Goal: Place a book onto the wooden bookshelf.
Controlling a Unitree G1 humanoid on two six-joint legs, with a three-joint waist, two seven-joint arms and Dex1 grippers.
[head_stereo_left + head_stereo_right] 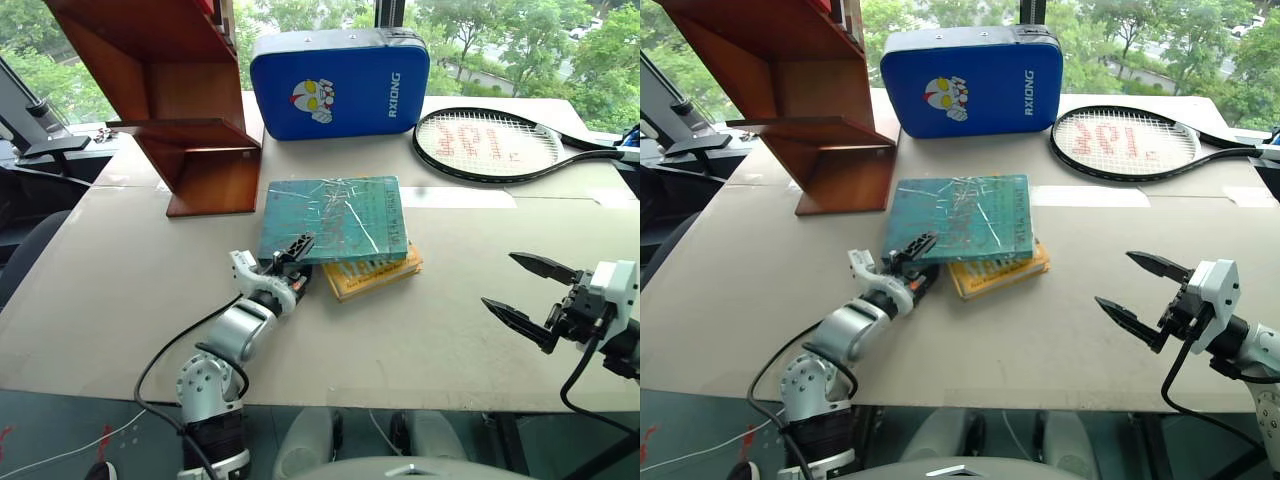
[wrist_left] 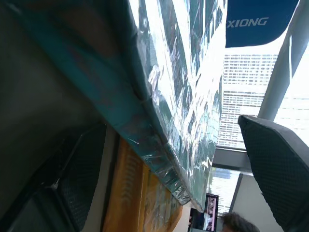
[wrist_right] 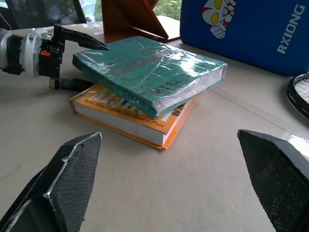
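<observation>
The book [image 1: 335,218], teal-green and wrapped in crinkled clear plastic, lies flat on a smaller yellow-orange book [image 1: 378,272] in the middle of the table. My left gripper [image 1: 300,265] is at the teal book's near-left corner. Its jaws are open and straddle that corner, one finger [image 3: 82,39] over the cover and the other under the book's overhanging edge. In the left wrist view the wrapped book [image 2: 183,96] passes between the fingers with a gap to one of them. My right gripper [image 1: 500,280] hovers open and empty to the right of the books. The wooden bookshelf [image 1: 185,110] stands at the back left.
A blue padded case [image 1: 340,82] stands upright behind the books, beside the bookshelf. A racket [image 1: 490,145] lies at the back right. The table's front edge [image 1: 330,400] runs beneath both arms.
</observation>
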